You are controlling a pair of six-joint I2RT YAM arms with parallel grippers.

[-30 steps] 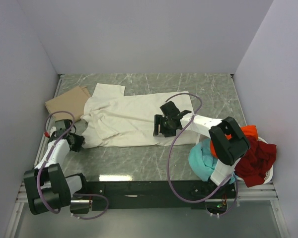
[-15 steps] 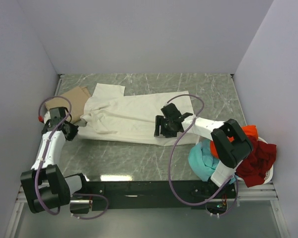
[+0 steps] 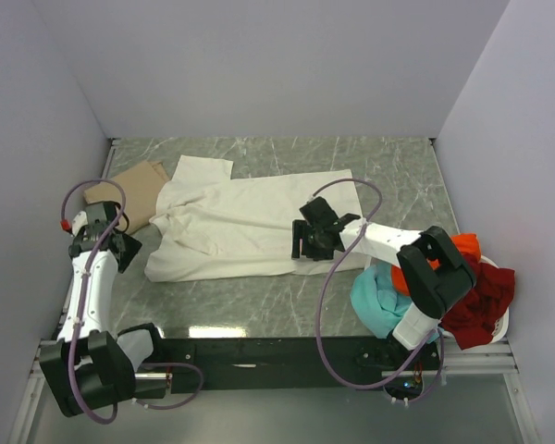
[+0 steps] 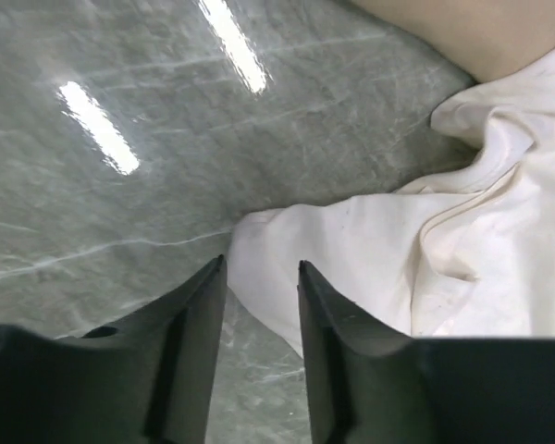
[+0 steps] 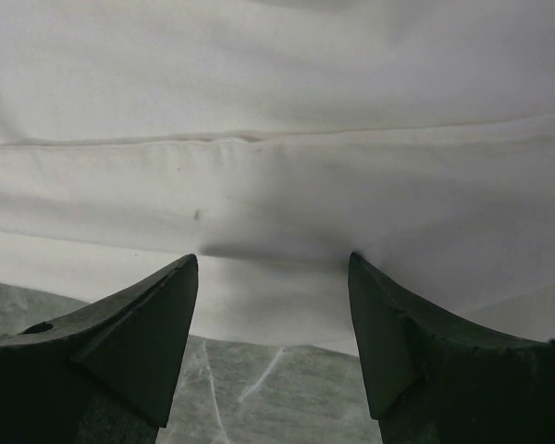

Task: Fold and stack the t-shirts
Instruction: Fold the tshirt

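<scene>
- Roughly in the middle of the counter (image 3: 259, 301) lies the cream-white t-shirt (image 3: 250, 227), spread out lengthwise from left to right, with one sleeve pointing toward the far wall at its left end
- Its left end is bunched into soft wrinkles, while its near left corner lies flat on the green marble
- Its right half is smooth, and the near hem runs in a straight line along the counter
- The tan t-shirt (image 3: 129, 190) lies folded at the far left, touching the left end of the cream-white one
- The left jaws sit near the left edge of the counter, just beside that near left corner
- They are spread a little and pinch nothing: in the wrist view the corner of cloth lies on the counter beyond the gap between the dark fingers (image 4: 199, 314)
- The right jaws hang over the near hem of the cream-white t-shirt, toward its right end
- They are spread wide with bare cloth showing between the fingers (image 5: 148, 324) and grip nothing; I cannot tell whether the tips touch the fabric
- At the near right corner the teal t-shirt (image 3: 379, 301), the orange t-shirt (image 3: 458, 248) and the dark red t-shirt (image 3: 481, 296) are heaped together, unfolded
- Only a bit of the white basket (image 3: 499, 326) shows under the dark red one, and the teal one bulges out toward the counter beside the right arm (image 3: 388, 239)
</scene>
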